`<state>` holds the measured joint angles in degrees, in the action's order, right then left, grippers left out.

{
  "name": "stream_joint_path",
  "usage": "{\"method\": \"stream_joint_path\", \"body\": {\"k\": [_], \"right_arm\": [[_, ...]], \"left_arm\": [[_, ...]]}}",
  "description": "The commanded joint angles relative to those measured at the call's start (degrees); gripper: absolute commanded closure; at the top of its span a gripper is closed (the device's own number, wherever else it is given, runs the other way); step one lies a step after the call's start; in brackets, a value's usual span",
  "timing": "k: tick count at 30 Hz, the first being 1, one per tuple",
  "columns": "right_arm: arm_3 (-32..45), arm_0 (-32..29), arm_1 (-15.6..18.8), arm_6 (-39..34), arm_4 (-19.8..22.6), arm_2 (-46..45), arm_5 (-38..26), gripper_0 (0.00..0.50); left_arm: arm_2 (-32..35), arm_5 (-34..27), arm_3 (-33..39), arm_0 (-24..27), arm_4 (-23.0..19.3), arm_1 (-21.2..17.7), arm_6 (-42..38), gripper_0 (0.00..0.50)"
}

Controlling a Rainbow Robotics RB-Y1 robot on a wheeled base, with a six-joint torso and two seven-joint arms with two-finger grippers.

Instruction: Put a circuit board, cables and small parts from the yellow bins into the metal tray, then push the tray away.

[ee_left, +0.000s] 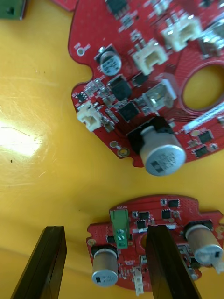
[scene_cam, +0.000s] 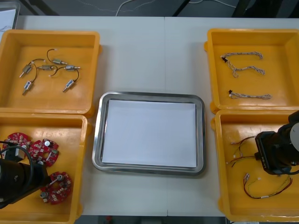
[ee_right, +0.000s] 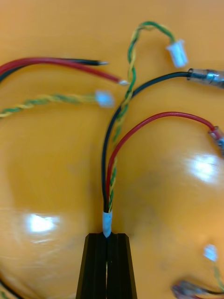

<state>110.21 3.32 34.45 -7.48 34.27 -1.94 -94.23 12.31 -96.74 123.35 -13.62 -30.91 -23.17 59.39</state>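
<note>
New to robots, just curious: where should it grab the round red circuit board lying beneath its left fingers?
Likely its rim, from straight above: the round red circuit board lies flat in the yellow bin, and the open left gripper straddles that edge.

The 4 yellow bins (scene_cam: 95, 44) are smooth moulded plastic, glossy enough that their floors throw back bright patches of light. The tray (scene_cam: 96, 140) has a polished, mirror-like metal rim and a flat, matt white inside that looks like paper. The table (scene_cam: 149, 56) is pale, smooth and matt. The circuit boards (ee_left: 88, 28) have a satiny red face with dull silver metal cans and off-white plastic sockets. The cable (ee_right: 106, 177) has shiny, smooth plastic sheathing. The fingers of the left gripper (ee_left: 105, 227) and right gripper (ee_right: 109, 236) look hard and matt black.
</note>
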Motion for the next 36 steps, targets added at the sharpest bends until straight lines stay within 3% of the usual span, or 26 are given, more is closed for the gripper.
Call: {"method": "stream_joint_path", "body": {"k": [1,10,16,21,31,36], "right_arm": [[0.44,3.36,2.2,-1.22,3.17,-2.28,-5.44,0.5],[5.28,6.09,3.78,-0.7,4.23,-4.83,-12.56,0.5],[8.09,6.09,6.51,0.09,5.37,-4.92,-13.44,0.5],[11.17,6.09,10.11,1.76,9.33,-5.36,-13.88,0.5],[16.53,6.09,11.96,13.37,15.66,-11.69,-15.77,0.5],[19.08,6.09,12.57,18.82,15.83,-11.78,-15.77,0.5]], "left_arm": [[-1.33,0.15,-0.3,1.4,1.21,1.29,-4.98,0.0],[-1.41,-0.11,-0.83,1.57,1.64,1.29,-4.89,0.014],[-1.5,-0.29,-1.01,1.66,2.0,1.29,-4.89,0.241],[-1.5,-0.9,-1.01,1.75,2.17,1.29,-4.89,0.5],[-0.8,-1.61,-1.01,2.8,2.35,1.29,-4.19,0.5],[0.96,-2.66,-0.83,4.39,2.08,0.94,-3.05,0.5]]}}
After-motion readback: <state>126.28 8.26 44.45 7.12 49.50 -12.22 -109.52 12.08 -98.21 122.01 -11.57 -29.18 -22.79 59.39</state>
